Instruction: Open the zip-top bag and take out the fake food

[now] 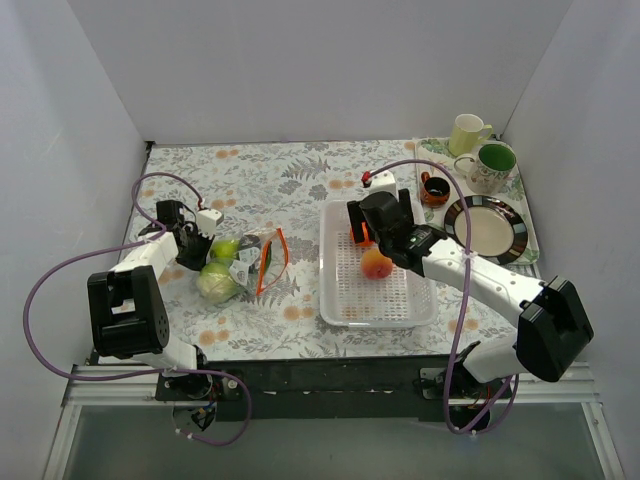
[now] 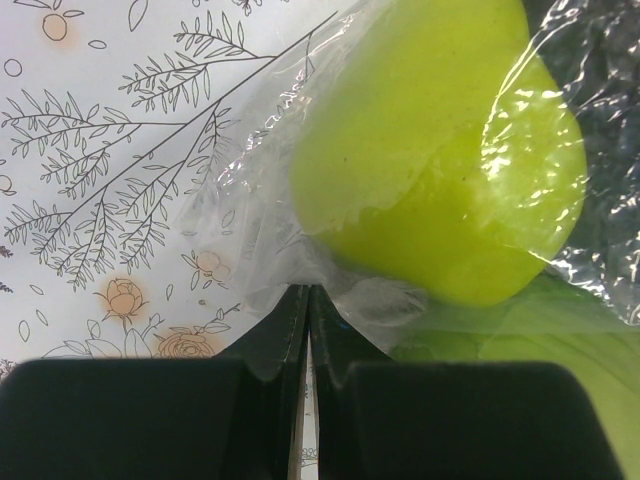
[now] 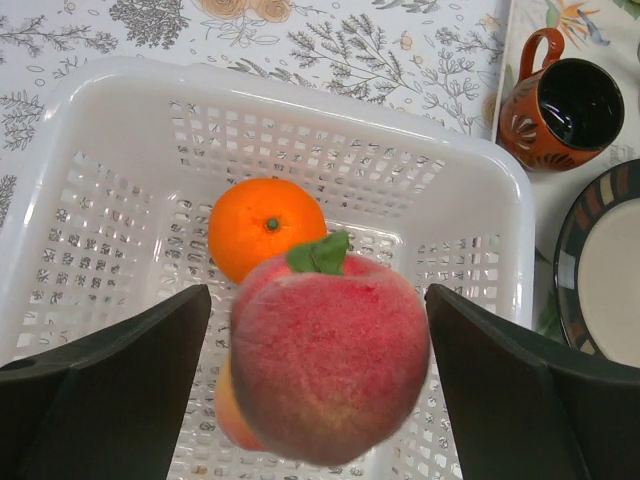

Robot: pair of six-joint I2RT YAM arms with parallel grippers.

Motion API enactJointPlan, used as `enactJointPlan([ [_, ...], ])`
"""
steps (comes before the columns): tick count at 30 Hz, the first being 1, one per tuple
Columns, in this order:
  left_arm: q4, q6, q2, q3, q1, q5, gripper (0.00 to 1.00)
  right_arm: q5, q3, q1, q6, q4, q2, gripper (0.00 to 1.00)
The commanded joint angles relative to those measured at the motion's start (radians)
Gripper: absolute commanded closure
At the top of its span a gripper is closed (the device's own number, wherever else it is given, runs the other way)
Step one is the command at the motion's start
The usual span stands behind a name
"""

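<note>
Zip-top bag (image 1: 250, 262) lies left of white basket (image 3: 120, 100), green fruit (image 2: 430, 160) inside. Left gripper (image 2: 308, 300) pinched tight on thin bag corner. Bag soft, slippery, light; probably best grabbed by red zip strip (image 1: 284, 250). Right gripper (image 3: 318, 295) spread wide, not touching peach (image 3: 330, 380); orange (image 3: 265, 225) in basket.

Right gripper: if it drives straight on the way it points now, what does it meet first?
Probably the peach, between the open fingers of the right gripper; past it lie the orange and the white basket floor. Depth is unclear.

Peach (image 3: 330, 360) between fingers (image 3: 110, 385), basket (image 3: 130, 100) walls around.
</note>
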State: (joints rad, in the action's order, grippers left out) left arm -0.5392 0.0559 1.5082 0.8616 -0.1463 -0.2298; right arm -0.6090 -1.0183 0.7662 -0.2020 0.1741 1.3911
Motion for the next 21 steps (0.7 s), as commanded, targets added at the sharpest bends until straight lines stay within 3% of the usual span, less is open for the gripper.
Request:
enactJointPlan([
  [1,-0.005,-0.004,-0.045,0.014,0.005,-0.022,1.0,-0.113,-0.02,0.018,-0.028,0.039,-0.029,0.02],
  [9,-0.007,-0.011,-0.049,0.004,0.007,-0.019,1.0,-0.063,-0.078,0.042,0.019,0.085,-0.009,0.02],
  [13,-0.008,-0.008,-0.046,0.005,0.007,-0.02,1.0,0.061,0.003,0.168,0.137,-0.091,-0.037,0.09],
  [16,-0.008,-0.002,-0.037,0.011,0.01,-0.02,1.0,0.173,0.011,0.252,0.174,-0.165,0.018,0.31],
  [17,-0.007,-0.001,-0.034,0.013,0.011,-0.019,1.0,0.22,-0.005,0.263,0.176,-0.191,0.044,0.42],
  [21,-0.013,0.007,-0.036,0.02,0.016,-0.017,1.0,0.311,-0.107,0.263,0.168,-0.215,0.202,0.62],
])
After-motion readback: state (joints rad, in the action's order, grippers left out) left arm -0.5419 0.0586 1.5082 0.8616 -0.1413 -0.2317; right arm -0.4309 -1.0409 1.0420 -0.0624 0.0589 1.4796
